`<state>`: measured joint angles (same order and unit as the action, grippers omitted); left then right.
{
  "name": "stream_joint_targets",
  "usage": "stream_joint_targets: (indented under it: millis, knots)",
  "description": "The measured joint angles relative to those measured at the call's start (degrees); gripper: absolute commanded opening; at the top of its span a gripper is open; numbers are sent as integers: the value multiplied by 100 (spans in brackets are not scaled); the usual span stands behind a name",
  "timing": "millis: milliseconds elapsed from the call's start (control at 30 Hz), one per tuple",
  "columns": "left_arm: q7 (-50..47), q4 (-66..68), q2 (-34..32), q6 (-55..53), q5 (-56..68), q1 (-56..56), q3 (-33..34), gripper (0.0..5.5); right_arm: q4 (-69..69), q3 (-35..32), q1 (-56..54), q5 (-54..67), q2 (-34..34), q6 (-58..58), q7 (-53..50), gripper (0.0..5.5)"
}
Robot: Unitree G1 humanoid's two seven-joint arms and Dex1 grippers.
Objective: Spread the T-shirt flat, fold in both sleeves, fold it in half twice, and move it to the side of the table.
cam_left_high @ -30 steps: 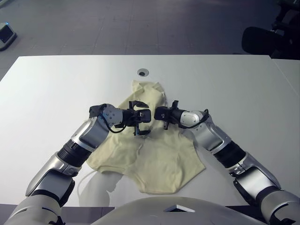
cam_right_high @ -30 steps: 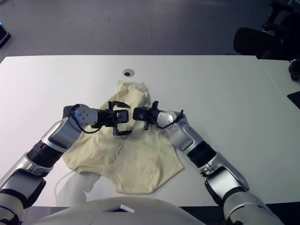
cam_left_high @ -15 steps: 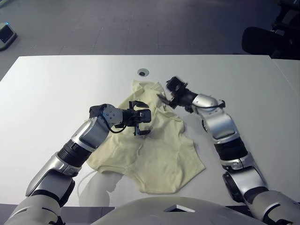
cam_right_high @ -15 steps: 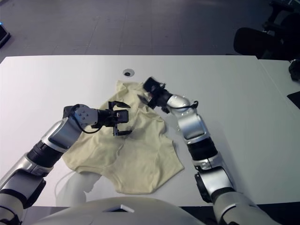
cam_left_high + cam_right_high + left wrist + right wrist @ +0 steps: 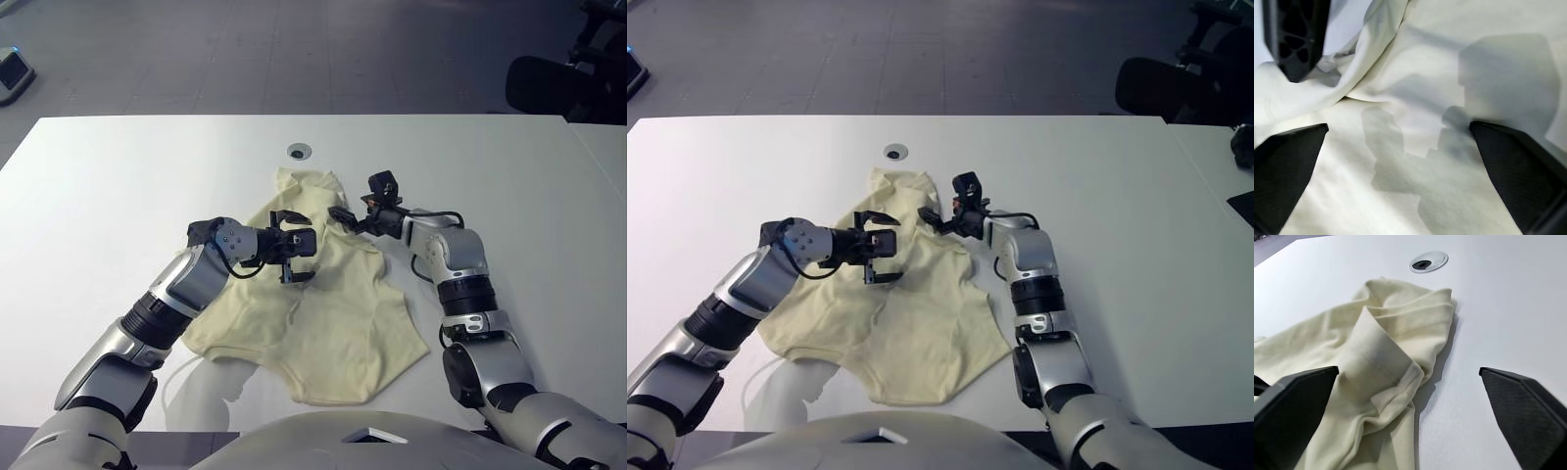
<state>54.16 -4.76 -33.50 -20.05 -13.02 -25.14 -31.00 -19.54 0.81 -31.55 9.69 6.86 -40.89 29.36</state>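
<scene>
- A pale yellow T-shirt (image 5: 333, 323) is seen lying rumpled on the white table (image 5: 118, 176), around its middle and towards the robot's edge.
- The shirt's far end is bunched into a narrow heap just short of a googly eye lying on the tabletop.
- The left gripper (image 5: 292, 245) is held over the shirt's left-centre part, its two fingers spread apart with nothing between them; in the left wrist view wrinkled cloth is seen close beneath the fingertips (image 5: 1288, 166).
- The right gripper (image 5: 358, 204) is placed at the right edge of the bunched far end, its fingers set wide apart and unclamped.
- In the right wrist view a rolled fold of cloth (image 5: 1381, 352) is seen between the two spread fingers.
</scene>
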Motion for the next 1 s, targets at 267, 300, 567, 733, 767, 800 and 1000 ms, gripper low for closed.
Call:
stream_joint_targets:
  millis: [267,300,567,733,767,800,1000]
  knots:
    - [1,1,24,1,-28,-3,0,540,-397,92,-70,109,-69,86,42,329]
    - [1,2,28,0,-30,-3,0,540,-414,93,-82,122,-70,86,48,316]
    - [-9,2,51,-6,-40,0,0,540,-523,94,-169,176,-44,86,78,183]
    - [-51,-4,75,-11,-40,18,1,540,-502,109,-214,175,9,81,115,110]
    - [-54,-5,76,-12,-40,20,1,540,-487,112,-214,175,22,76,130,97]
    - [-55,-6,75,-12,-40,21,1,540,-465,114,-214,175,32,69,134,81]
    - [-59,-5,76,-13,-39,21,3,540,-298,134,-217,178,124,4,154,3]
